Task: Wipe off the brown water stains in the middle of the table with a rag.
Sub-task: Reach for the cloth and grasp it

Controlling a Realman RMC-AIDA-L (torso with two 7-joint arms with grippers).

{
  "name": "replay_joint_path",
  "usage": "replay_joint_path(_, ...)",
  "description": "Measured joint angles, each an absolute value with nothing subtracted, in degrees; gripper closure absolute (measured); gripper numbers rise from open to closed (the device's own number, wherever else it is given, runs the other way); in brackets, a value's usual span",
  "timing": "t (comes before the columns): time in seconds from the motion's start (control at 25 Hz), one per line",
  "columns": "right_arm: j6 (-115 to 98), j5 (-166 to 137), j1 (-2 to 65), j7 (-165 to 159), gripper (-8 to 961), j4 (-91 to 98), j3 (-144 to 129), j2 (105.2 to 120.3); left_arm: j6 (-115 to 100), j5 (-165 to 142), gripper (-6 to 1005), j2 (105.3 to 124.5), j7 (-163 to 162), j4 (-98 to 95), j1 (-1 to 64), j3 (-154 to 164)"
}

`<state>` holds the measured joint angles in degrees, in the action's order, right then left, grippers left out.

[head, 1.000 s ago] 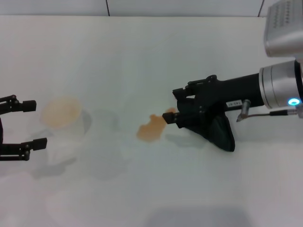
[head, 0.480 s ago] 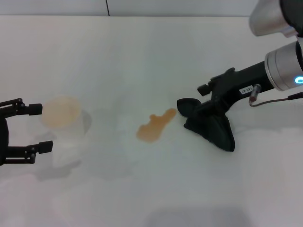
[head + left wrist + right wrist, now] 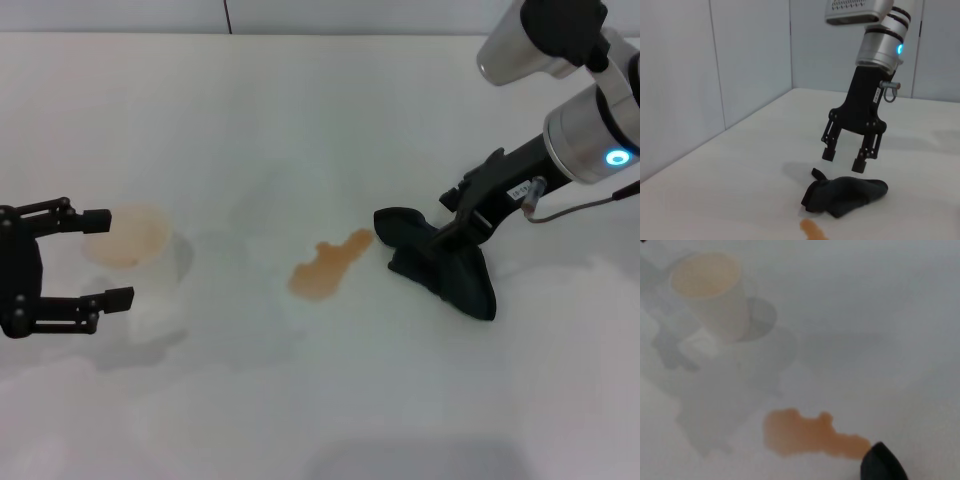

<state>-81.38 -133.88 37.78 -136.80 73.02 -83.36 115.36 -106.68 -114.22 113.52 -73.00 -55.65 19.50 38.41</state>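
White table (image 3: 300,120), right pincer (image 3: 850,159) open above rag (image 3: 445,265), left pincer (image 3: 105,258) open, empty.

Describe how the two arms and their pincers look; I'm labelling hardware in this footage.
The right arm is silver-grey metal with a glowing blue ring light, a white label and a thin grey cable. Its right pincer is black with two linkage fingers. The left pincer is all black, with two slim, square-tipped fingers on open linkages.

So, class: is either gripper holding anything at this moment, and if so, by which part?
Nothing is held. The right gripper hangs open just above the rag, which lies on the table beside the brown water stains. The left gripper is open and empty.
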Motion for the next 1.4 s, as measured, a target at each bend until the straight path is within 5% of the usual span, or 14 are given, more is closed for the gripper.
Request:
replay_joint_path(1.0,-71.9,-135.4,38.8,-139.0,284,65.5,-90.9,115.84,-105.1,-114.9,125,114.3,-72.2,-55.5,20.2,38.4)
replay_joint_path(1.4,-70.9,-135.5,38.9,-139.6,606,65.6,-91.6,115.77,-104.9,-114.9,125,114.46,-72.0,-55.5,20.2,38.4)
